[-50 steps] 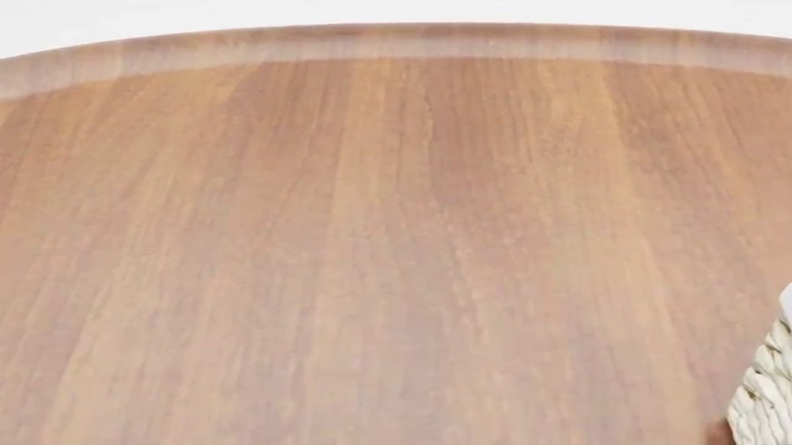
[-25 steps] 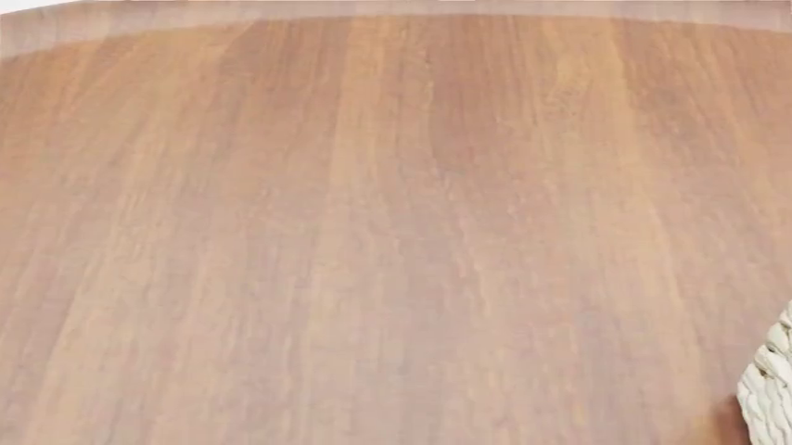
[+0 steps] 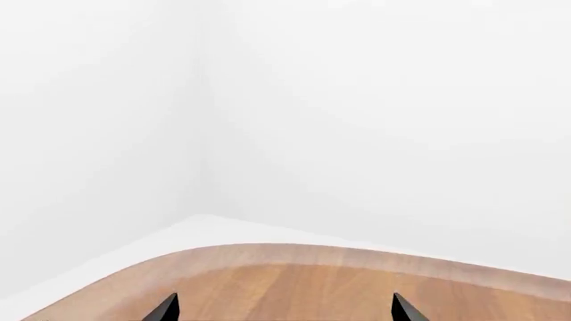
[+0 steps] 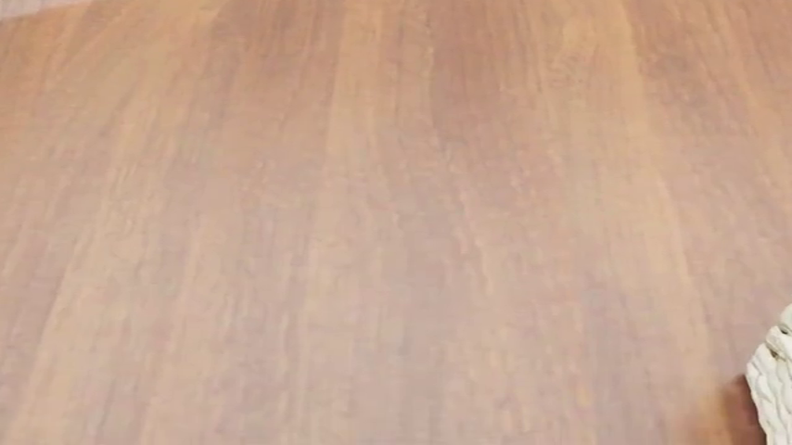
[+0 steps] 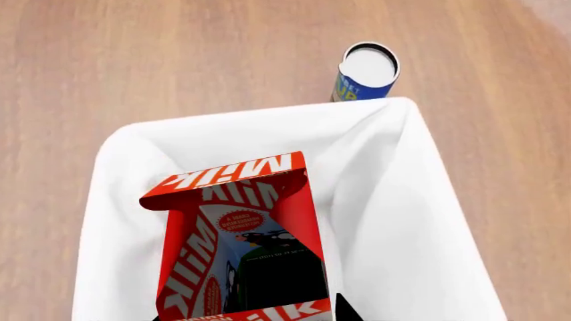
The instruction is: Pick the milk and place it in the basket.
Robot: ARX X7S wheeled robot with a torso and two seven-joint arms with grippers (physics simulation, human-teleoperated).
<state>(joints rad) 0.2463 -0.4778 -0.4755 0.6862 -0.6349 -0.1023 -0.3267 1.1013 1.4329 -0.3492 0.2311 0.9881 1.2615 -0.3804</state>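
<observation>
Right wrist view: only a small dark tip of the right gripper (image 5: 344,311) is seen at the frame edge beside the milk (image 5: 241,241), so whether its fingers are pinching the carton cannot be told. The milk is shown inside the basket (image 5: 402,200), surrounded by the white cloth lining, its red "Milk" lettering and dark cow picture facing the camera. Just outside the basket's rim, a blue cylindrical can (image 5: 364,73) with a white top is seen standing on the wooden table (image 5: 178,60). In the left wrist view, the two dark fingertips (image 3: 163,309) of the left gripper (image 3: 283,311) are seen spread apart with nothing between them, above the table's rounded edge, with white walls beyond. In the head view, bare wood grain is shown, with a sliver of woven wicker visible at the lower right corner.
</observation>
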